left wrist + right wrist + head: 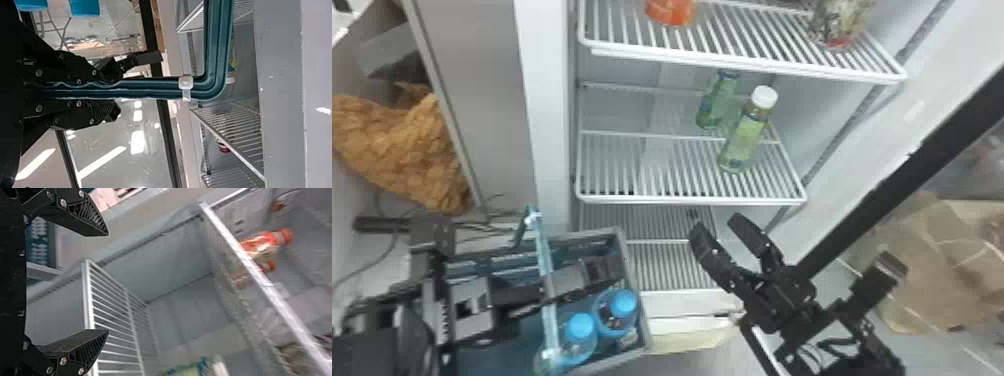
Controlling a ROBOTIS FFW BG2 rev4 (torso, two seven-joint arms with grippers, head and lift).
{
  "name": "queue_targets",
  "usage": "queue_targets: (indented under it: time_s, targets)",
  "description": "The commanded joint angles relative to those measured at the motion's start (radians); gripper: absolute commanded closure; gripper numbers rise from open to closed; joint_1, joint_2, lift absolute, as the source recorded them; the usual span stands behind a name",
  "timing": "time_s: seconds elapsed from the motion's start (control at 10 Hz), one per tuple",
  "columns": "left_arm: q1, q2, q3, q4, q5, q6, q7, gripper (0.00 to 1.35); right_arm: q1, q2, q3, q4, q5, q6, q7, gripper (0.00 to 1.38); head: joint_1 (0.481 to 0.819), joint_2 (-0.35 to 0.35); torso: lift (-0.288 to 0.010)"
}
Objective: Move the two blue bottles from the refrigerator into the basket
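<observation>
Though near, bottles outside left tool.

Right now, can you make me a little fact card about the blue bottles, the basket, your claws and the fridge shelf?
Blue-capped bottles: two, side by side in the basket
Basket place: in front of the fridge, toward the left
Left claw: closed on the basket's handle
Right claw: open and empty
Middle shelf: white-capped bottle near the right, green bottle behind it
</observation>
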Motion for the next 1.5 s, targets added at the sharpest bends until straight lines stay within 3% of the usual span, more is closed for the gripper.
queue_targets:
  time_s: [0.0, 0.5, 1.0, 1.4]
  targets:
    - [0.015, -0.002, 0.001, 0.000, 0.004, -0.001, 0.003, 1.20, 0.050, 0.008, -0.008, 0.006, -0.005, -0.080, -0.002, 0.19, 0.695, -0.277, -0.220]
    - [0.059, -0.003, 0.011, 0.000, 0.016, -0.001, 0.006, 1.20, 0.227, 0.047, -0.088, -0.085, 0.079, -0.100, -0.014, 0.19, 0.695, -0.350, -0.220]
    - [0.074, -0.002, 0.019, -0.002, 0.022, -0.003, 0.006, 1.20, 0.391, 0.100, -0.209, -0.222, 0.162, -0.075, -0.014, 0.19, 0.695, -0.350, -0.220]
    - [0.074, -0.002, 0.021, -0.002, 0.022, -0.003, 0.006, 1.20, 0.443, 0.119, -0.239, -0.262, 0.160, -0.068, -0.012, 0.19, 0.695, -0.350, -0.220]
